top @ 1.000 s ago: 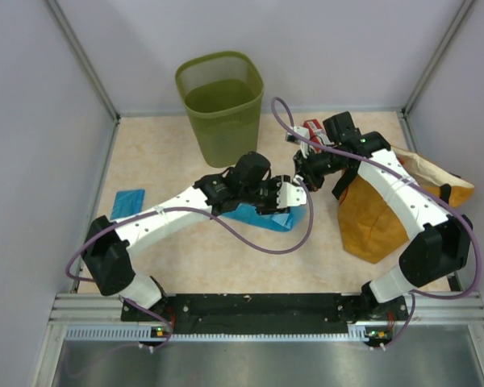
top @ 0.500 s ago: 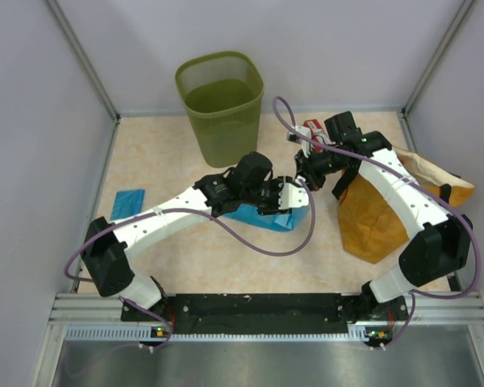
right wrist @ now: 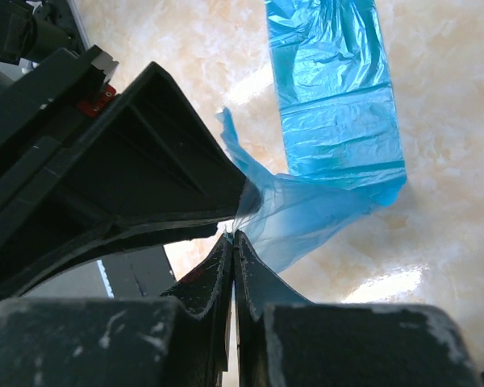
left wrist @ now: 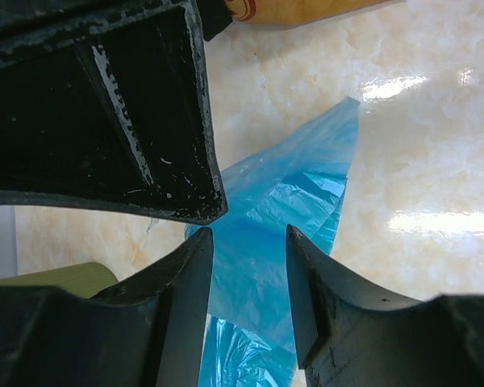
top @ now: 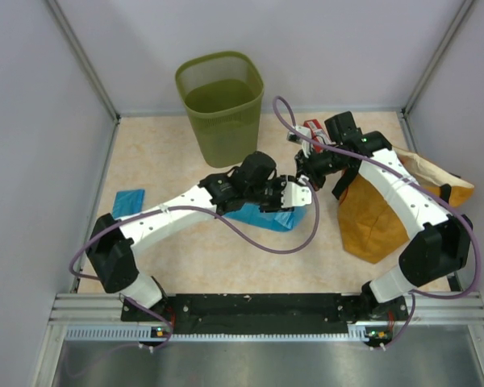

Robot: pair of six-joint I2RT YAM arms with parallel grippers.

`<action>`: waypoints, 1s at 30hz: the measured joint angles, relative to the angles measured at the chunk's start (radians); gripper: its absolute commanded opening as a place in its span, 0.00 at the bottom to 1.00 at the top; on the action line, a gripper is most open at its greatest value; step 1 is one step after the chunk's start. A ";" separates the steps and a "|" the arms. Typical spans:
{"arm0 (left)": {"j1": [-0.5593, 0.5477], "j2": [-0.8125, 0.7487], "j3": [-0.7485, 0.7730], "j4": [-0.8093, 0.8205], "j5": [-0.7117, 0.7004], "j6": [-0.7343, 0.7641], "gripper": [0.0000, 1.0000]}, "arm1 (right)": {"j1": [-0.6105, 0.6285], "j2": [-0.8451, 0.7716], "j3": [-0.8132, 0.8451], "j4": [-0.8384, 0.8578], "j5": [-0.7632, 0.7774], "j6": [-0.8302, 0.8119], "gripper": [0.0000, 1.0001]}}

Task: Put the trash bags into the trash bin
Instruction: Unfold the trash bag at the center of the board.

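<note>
A crinkly light-blue trash bag lies mid-table, one corner lifted. My right gripper is shut on that thin corner of film; in the top view the right gripper sits just above the bag's right end. My left gripper is open right beside it, with the blue film showing through the gap between its fingers. In the top view the left gripper nearly touches the right one. A small folded trash bag lies at the left. The olive mesh trash bin stands at the back.
A mustard-orange sack lies under my right arm at the right. A red box sits behind the right gripper. Grey walls and metal posts enclose the table on three sides.
My left gripper has edged right, closer to the right gripper, and its jaws have narrowed slightly. The right gripper still pinches the bag corner in the same place.
</note>
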 measured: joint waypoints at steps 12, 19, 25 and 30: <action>-0.002 0.047 0.020 0.017 -0.031 0.013 0.19 | 0.000 0.000 0.000 -0.003 -0.005 0.000 0.00; -0.002 0.067 0.035 0.015 -0.012 -0.012 0.00 | -0.005 0.000 0.000 -0.004 -0.004 0.000 0.00; -0.002 0.061 0.023 0.016 0.032 -0.030 0.00 | -0.027 0.000 0.000 -0.004 -0.004 0.000 0.00; -0.002 -0.005 -0.058 -0.006 0.075 -0.034 0.00 | -0.057 0.000 0.000 -0.004 -0.003 -0.001 0.00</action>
